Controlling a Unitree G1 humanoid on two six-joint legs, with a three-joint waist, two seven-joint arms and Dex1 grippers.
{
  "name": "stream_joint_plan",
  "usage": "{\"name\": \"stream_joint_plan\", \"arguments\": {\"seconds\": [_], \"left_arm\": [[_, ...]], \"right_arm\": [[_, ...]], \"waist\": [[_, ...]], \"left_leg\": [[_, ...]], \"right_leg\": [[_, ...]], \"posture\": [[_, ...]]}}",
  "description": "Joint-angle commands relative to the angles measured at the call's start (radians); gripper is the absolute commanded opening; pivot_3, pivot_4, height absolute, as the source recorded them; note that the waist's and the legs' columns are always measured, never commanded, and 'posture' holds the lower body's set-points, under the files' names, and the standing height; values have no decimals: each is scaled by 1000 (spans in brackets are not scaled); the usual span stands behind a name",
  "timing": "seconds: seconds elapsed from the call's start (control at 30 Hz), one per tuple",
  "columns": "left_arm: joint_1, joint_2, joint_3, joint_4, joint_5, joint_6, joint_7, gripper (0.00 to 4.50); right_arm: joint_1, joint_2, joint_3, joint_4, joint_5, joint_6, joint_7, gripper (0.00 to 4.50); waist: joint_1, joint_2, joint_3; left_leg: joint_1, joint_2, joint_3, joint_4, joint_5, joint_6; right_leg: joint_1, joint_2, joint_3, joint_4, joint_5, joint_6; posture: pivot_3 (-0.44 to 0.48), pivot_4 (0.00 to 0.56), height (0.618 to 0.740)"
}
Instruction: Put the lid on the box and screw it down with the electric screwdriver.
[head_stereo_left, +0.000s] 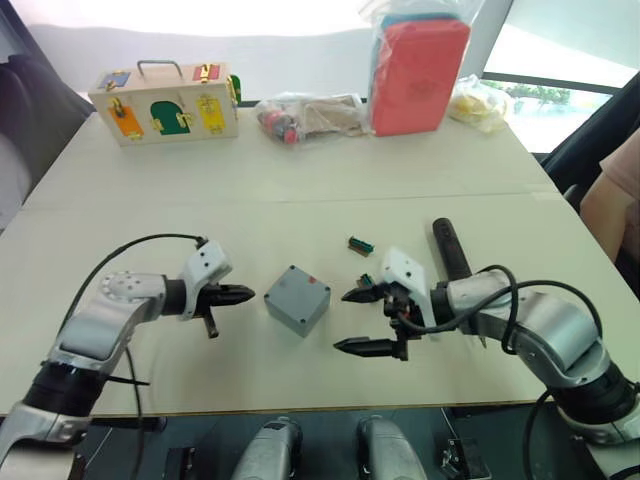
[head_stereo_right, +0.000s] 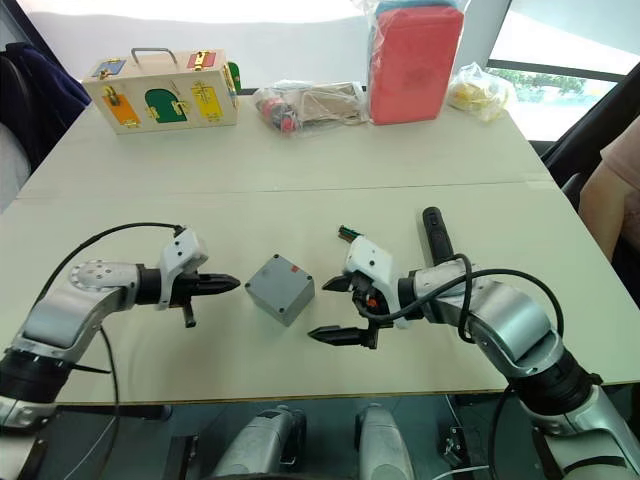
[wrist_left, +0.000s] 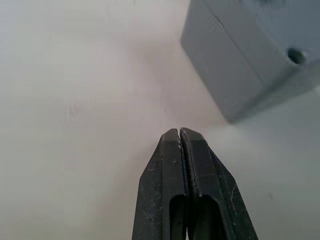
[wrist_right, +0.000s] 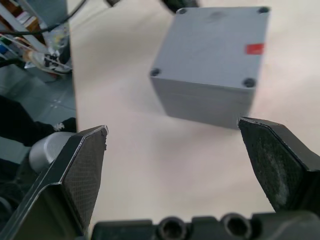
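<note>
Left gripper (head_stereo_left: 240, 294) closed, right gripper (head_stereo_left: 360, 320) apart, beside box (head_stereo_left: 297, 299) on beige table (head_stereo_left: 300, 190).

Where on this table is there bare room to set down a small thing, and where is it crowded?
The widest bare patch is the middle band of the beige table, between the far row of things and the small grey plastic box. The near left corner is taken up by my left arm. Crowded: the far edge, with the wooden case with coloured doors and the red block in a clear bag, and around the box, between both grippers.
</note>
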Motion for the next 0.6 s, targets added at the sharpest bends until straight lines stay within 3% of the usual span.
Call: {"name": "stream_joint_plan", "arguments": {"seconds": [0.03, 0.27, 0.6], "left_arm": [[105, 42, 55, -172, -89, 83, -26, 0], [87, -43, 45, -205, -90, 102, 80, 0], [-34, -115, 20, -118, -73, 89, 112, 0]], "right_arm": [[-59, 24, 76, 107, -133, -146, 24, 4407], [-74, 87, 154, 198, -224, -234, 69, 4407], [-10, 92, 111, 98, -177, -146, 81, 4407]], "waist": [[-4, 0, 0], [9, 0, 0], [8, 0, 0]], "left_leg": [[0, 0, 0, 0, 0, 1], [0, 0, -1, 1, 0, 0], [0, 0, 0, 2, 1, -2]], "right_leg": [[0, 0, 0, 0, 0, 0], [1, 0, 0, 1, 0, 0], [1, 0, 0, 1, 0, 0]], "posture": [[0, 150, 740], [0, 150, 740], [0, 150, 740]]}}
